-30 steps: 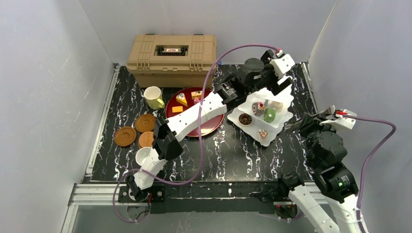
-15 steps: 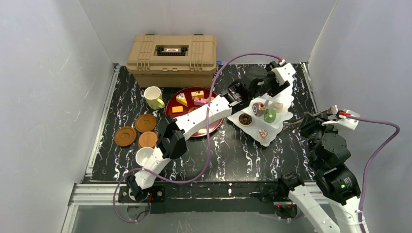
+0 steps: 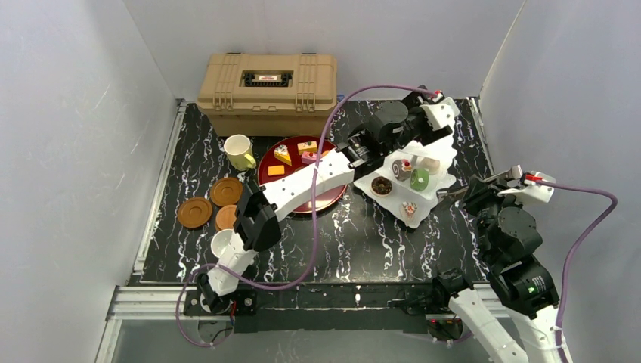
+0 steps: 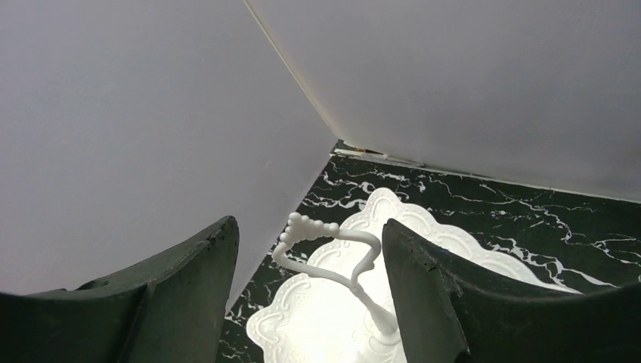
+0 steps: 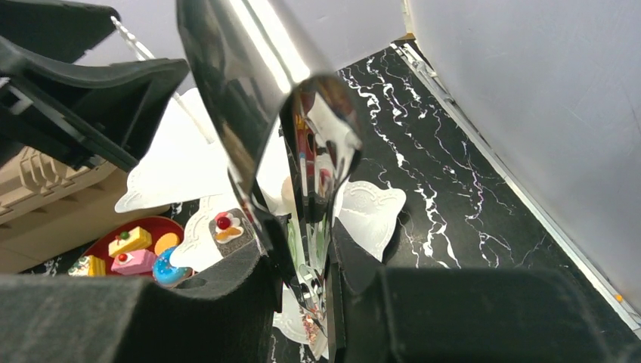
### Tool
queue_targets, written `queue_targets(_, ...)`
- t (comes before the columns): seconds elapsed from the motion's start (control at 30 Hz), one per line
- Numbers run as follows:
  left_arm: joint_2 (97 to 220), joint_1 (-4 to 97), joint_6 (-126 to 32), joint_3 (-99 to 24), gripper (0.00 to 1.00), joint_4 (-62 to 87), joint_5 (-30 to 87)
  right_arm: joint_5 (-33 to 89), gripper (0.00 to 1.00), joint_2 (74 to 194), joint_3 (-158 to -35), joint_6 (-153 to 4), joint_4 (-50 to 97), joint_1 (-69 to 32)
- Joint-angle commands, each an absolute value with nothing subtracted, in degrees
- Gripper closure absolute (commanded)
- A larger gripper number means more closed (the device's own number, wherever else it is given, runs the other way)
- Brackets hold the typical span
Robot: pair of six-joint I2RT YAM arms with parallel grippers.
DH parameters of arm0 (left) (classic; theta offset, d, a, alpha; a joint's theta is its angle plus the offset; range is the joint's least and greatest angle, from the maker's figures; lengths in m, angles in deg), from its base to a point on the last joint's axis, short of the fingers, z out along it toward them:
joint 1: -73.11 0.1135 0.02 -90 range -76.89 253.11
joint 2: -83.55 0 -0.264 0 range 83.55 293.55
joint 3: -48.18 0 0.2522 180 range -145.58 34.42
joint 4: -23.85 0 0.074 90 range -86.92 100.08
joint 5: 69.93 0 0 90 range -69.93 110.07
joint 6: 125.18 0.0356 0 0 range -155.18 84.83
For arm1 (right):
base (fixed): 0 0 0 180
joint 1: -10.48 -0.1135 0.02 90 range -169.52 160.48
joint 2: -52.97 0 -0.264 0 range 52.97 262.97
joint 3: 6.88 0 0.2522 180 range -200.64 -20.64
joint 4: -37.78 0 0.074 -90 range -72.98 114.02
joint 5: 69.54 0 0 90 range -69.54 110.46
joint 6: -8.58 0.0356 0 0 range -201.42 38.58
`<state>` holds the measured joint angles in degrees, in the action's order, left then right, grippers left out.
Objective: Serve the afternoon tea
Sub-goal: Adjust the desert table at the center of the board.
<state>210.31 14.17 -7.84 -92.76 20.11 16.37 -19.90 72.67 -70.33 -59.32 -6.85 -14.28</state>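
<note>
Left hand (image 4: pixel 307 246) spread above white tiered stand (image 4: pixel 317 333), loop handle (image 4: pixel 326 229) between fingers (image 4: pixel 189 291), not touching. Right hand (image 5: pixel 298 268) pinching shiny metal tool (image 5: pixel 249 91) near stand.

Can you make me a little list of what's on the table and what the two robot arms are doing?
Stand: white stand, far right side, cakes on it
Left gripper: open, fingers either side of the stand's handle, not gripping
Right gripper: shut on shiny tongs, beside the stand
Red tray: middle, more cakes on it
Mugs: yellow mug beside the tray; white mug near front left
Saucers: three, brown, no mug on them
Tan case: at the back, closed
</note>
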Motion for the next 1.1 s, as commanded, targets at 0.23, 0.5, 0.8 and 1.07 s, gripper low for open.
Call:
queue_targets(0.23, 203.97, 11.59, -5.11, -90.47, 0.36, 25.11, 14.19, -20.4, 0.69, 71.39, -69.41, -58.75, -4.86, -14.22)
queue_targets(0.5, 206.73, 11.41, -5.32, -94.5, 0.4, 21.35, 7.7, -20.33, 0.69, 71.77, -69.68, -59.28, -4.29, -14.22)
queue_targets(0.8, 208.85, 11.5, -8.99, -95.66, 0.42, 21.33, 8.09, -20.15, 0.7, 72.05, -70.0, -59.29, -3.84, -14.22)
queue_targets(1.07, 209.54, 11.26, -12.48, -94.85, 0.44, 20.85, 8.72, -20.15, 0.7, 71.88, -69.96, -59.21, -3.93, -14.22)
